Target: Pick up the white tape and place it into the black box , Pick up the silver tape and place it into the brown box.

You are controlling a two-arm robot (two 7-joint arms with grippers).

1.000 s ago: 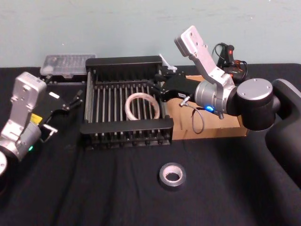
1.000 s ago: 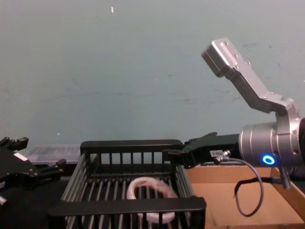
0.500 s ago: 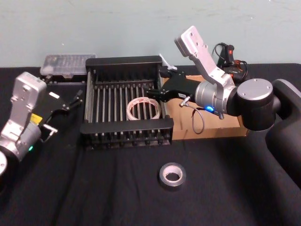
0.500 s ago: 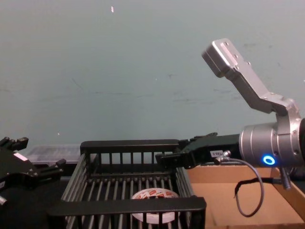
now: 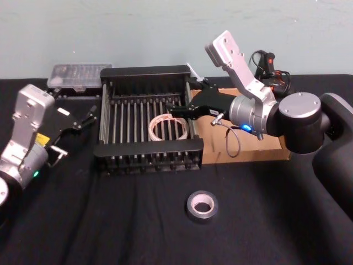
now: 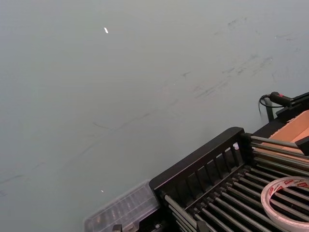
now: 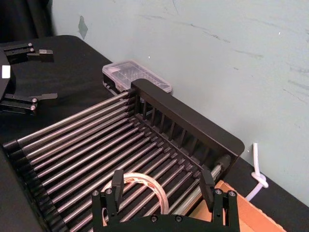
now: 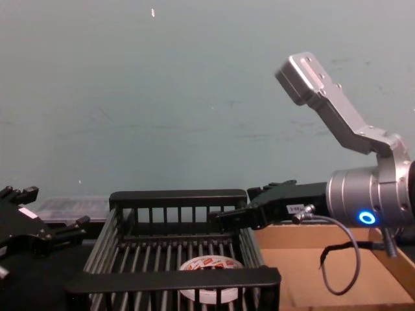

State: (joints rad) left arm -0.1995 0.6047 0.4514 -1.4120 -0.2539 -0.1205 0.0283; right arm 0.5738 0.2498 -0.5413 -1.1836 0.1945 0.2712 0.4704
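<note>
The white tape (image 5: 167,127) lies flat on the bars inside the black box (image 5: 146,148), near its right wall; its red-marked core shows in the chest view (image 8: 206,265). My right gripper (image 5: 182,105) hovers just above the tape, open, with both fingers (image 7: 117,181) wide apart and nothing between them. The silver tape (image 5: 202,205) rests on the black cloth in front of the box. The brown box (image 5: 259,152) sits right of the black box, partly hidden by my right arm. My left gripper (image 5: 88,116) is parked left of the black box, open.
A clear plastic case (image 5: 77,74) sits behind the black box's left corner. Cables and a dark tool (image 5: 270,69) lie at the back right, against the wall. A white cord (image 7: 258,169) hangs behind the brown box.
The white tape dropped from tilted at the right gripper to flat on the basket bars. The right gripper's fingers spread wide. The left arm stayed still.
</note>
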